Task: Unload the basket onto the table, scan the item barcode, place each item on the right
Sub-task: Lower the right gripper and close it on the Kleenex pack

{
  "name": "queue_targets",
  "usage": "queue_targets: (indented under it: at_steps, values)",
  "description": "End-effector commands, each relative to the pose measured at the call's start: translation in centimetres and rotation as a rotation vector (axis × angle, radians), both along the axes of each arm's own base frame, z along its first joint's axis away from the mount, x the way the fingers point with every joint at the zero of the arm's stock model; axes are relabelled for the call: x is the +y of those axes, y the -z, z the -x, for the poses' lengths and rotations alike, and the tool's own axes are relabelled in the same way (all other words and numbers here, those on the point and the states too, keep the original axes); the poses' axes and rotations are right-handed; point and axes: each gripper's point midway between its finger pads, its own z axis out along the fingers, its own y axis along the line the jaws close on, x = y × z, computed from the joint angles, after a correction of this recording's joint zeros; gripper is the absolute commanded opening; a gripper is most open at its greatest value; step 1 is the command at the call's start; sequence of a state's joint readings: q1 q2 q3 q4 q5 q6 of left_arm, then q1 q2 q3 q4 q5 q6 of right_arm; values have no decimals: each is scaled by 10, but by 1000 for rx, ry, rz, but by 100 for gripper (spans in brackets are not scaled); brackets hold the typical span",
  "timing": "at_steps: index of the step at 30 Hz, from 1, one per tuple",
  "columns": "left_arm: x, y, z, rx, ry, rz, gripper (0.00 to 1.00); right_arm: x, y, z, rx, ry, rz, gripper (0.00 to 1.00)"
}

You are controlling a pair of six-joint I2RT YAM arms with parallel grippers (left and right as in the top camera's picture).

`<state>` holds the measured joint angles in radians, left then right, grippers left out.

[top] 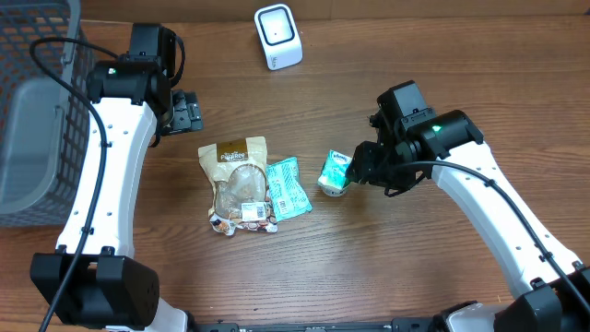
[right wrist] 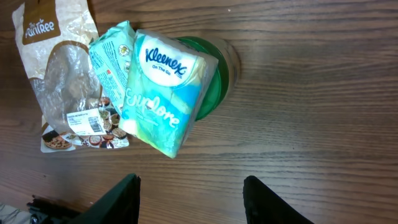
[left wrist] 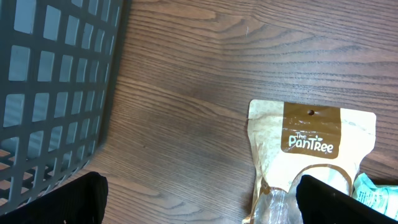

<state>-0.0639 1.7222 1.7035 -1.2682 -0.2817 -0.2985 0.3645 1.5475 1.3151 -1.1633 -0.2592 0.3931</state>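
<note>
A Kleenex tissue pack lies tilted on a green round lid on the wooden table; it also shows in the overhead view. My right gripper is open just short of the pack, with only bare wood between its fingers. A tan PanTree pouch with a white printed label lies to the left, a teal packet against it. The white scanner stands at the table's back. My left gripper hangs wide open near the pouch's top edge, holding nothing.
A grey plastic basket fills the left side, close to the left arm, and shows in the left wrist view. Bare wood lies between the items and the scanner and along the front edge.
</note>
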Motion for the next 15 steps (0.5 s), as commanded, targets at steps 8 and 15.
queue_targets:
  at_steps: [8,15]
  values:
    - [4,-3,-3,-9,-2,-14,100,3,19,0,51,141,-31,46]
    - [4,-3,-3,-9,-2,-14,99,16,29,-7,24,124,-109,38]
